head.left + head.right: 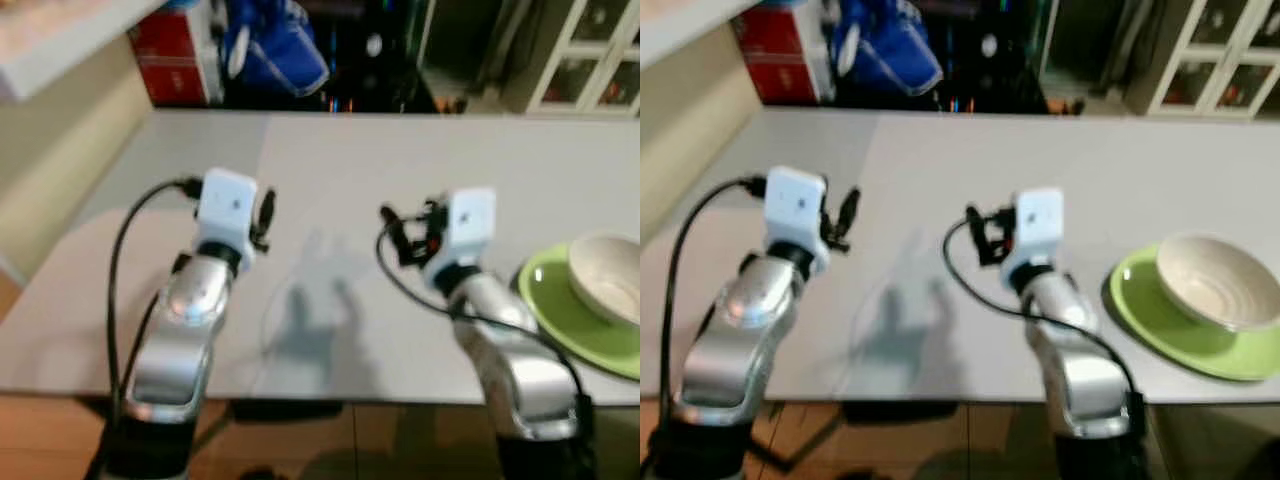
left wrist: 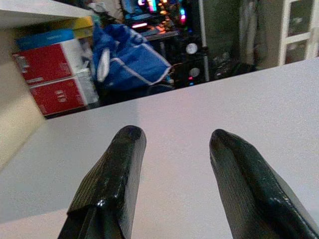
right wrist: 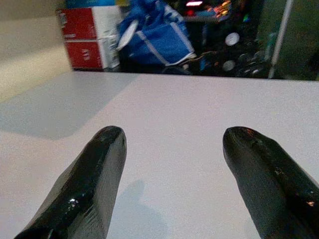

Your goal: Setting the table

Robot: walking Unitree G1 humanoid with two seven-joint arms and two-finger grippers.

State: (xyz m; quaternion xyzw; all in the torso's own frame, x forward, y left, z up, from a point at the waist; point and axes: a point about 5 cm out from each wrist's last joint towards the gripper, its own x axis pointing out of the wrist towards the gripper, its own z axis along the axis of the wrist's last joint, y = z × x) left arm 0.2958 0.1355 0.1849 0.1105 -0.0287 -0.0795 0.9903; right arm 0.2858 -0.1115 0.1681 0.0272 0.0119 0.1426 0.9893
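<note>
A round green plate (image 1: pixel 1160 325) lies on the white table (image 1: pixel 970 150) near its front right edge, and a white bowl (image 1: pixel 1215 280) rests upright on it. My right arm (image 1: pixel 1055 310) reaches over the table just left of the plate. In the right wrist view my right gripper (image 3: pixel 172 137) is open above bare tabletop, holding nothing. Further left, my left arm (image 1: pixel 195 295) stretches over the table's front edge. There my left gripper (image 2: pixel 174 139) is open too, with nothing between its fingers (image 2: pixel 124 164).
Beyond the table's far edge stand red boxes (image 1: pixel 175 55), a blue bag (image 1: pixel 275 45) and dark shelves with small lights. A white glass-door cabinet (image 1: pixel 1210 60) is at the back right. A beige wall and counter (image 1: pixel 60 130) border the left side. Wooden floor lies below the front edge.
</note>
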